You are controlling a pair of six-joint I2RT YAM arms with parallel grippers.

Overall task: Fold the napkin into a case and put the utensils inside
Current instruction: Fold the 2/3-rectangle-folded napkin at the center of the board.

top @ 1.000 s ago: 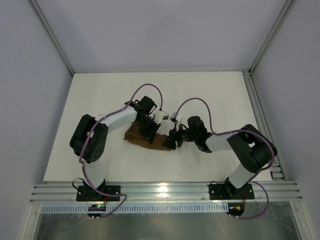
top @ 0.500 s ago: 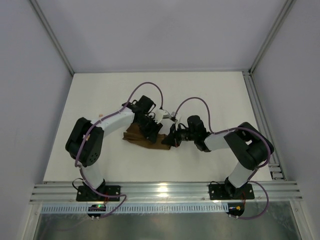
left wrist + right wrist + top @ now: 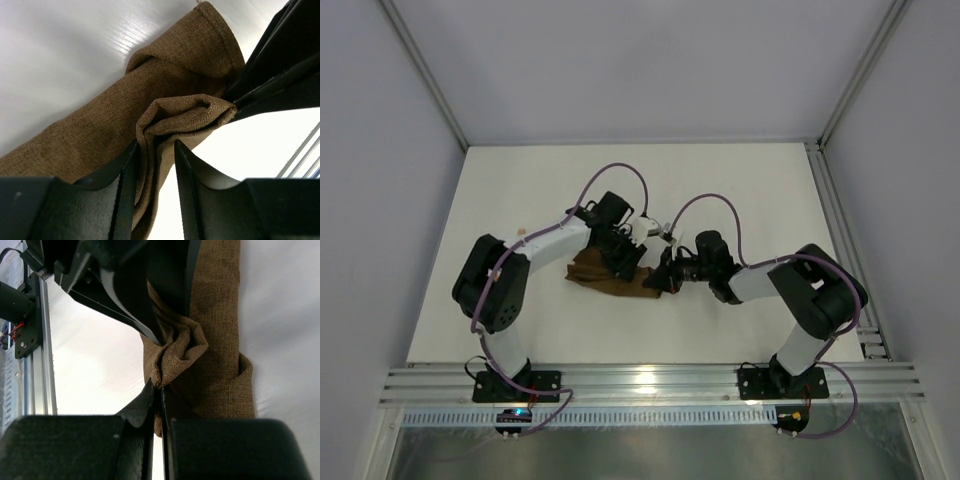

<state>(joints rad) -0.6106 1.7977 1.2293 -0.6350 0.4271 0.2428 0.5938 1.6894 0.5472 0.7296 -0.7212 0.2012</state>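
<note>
Pinching napkin fold, both claws meeting

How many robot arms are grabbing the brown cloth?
2. The left gripper has a raised fold of the napkin between its fingers; the right gripper is pinched shut on that fold's other side, mid-table.

Bright, even light, glare, foreground perhaps blurred

Lab test cell: white table, plain walls, aluminium rails.
</note>
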